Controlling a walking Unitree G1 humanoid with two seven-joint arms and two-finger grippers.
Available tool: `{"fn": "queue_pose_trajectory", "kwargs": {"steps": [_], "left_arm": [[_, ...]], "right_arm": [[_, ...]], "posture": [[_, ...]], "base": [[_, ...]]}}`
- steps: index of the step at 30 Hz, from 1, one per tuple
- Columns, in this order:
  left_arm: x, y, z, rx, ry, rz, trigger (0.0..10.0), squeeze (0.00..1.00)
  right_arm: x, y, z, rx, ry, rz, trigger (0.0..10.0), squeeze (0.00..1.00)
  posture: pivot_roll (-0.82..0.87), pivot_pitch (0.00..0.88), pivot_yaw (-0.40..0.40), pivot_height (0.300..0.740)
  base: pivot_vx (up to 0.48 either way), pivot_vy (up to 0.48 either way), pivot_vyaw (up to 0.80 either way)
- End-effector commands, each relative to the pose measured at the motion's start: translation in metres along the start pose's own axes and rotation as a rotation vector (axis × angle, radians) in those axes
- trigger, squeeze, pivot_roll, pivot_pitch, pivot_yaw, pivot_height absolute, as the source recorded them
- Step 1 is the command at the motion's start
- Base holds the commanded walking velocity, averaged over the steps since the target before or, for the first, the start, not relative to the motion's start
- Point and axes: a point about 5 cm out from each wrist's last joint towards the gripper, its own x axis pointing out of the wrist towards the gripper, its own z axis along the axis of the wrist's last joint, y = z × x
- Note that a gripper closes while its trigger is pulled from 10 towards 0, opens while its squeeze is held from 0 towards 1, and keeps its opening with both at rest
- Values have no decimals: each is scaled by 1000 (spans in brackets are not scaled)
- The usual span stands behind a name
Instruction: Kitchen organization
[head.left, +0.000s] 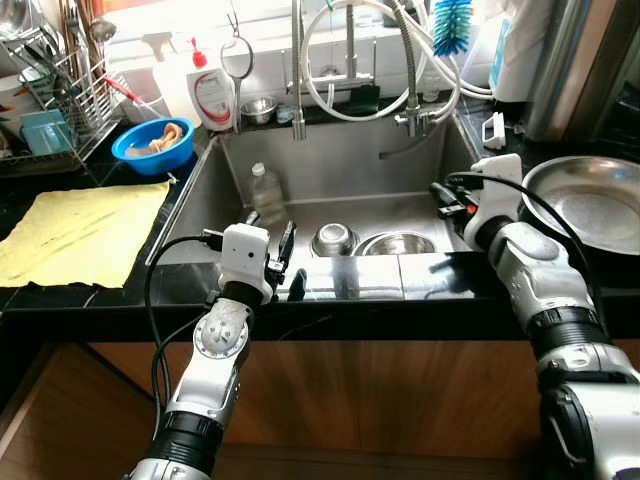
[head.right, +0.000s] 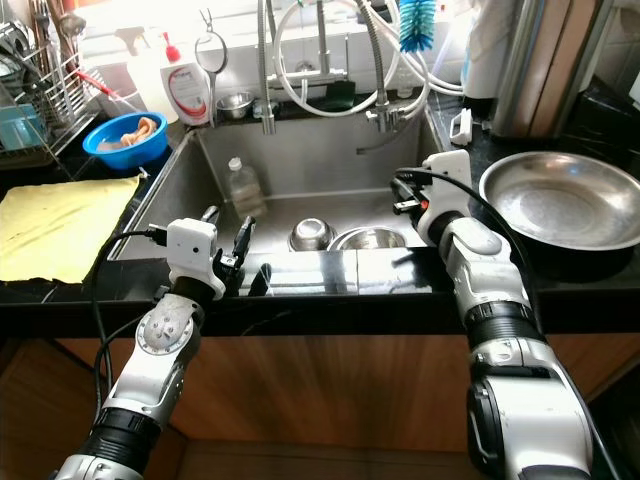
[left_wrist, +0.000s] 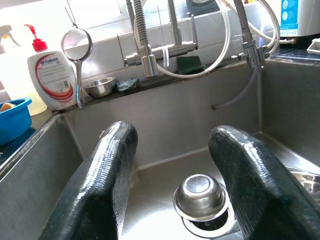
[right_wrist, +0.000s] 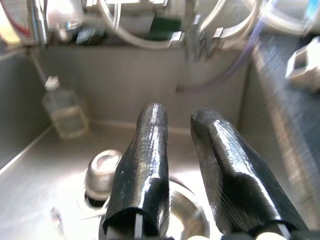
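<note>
A steel sink (head.left: 340, 160) lies in front of me. In it a small steel bowl (head.left: 333, 238) sits upside down over the drain, with a larger steel bowl (head.left: 397, 243) beside it to the right. A clear plastic bottle (head.left: 266, 190) stands in the sink at the back left. My left gripper (head.left: 270, 232) hovers over the sink's front edge, open and empty, looking toward the small bowl (left_wrist: 200, 192). My right gripper (head.left: 443, 197) hangs over the sink's right side behind and to the right of the larger bowl, its fingers (right_wrist: 145, 150) a little apart with nothing between them.
A wide steel pan (head.left: 590, 205) rests on the right counter. On the left counter are a yellow cloth (head.left: 80, 230), a blue bowl (head.left: 153, 140) and a dish rack (head.left: 50, 100). A soap bottle (head.left: 212, 95), a hanging strainer (left_wrist: 76, 45) and faucet hoses (head.left: 298, 70) line the back ledge.
</note>
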Motion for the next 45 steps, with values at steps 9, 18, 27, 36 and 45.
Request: {"fn": "queue_pose_trajectory", "kwargs": {"steps": [9,18,27,36,45], "left_arm": [[-1,3,-2,6,16,3,10000,0],[2,5,-1,8,15,0,10000,0],[0,6,-1,5,18,6,10000,0],[1,5,-1,4,19,0,10000,0],[-1,4,-3,0,25,0,10000,0]], "right_arm": [[-38,-15,65,-150,-154,-145,10000,1000],[-56,-22,62,-140,-74,-203,10000,1000],[-66,-24,27,-148,135,-250,10000,1000],[-67,-21,15,-151,205,-235,10000,0],[-67,-22,11,-261,262,-225,10000,0]], "posture": [[-274,0,132,740],[-288,0,138,740],[-277,0,132,740],[-279,0,132,740],[-275,0,125,740]], "base": [[0,0,0],[0,0,0],[0,0,0],[0,0,0],[0,0,0]]}}
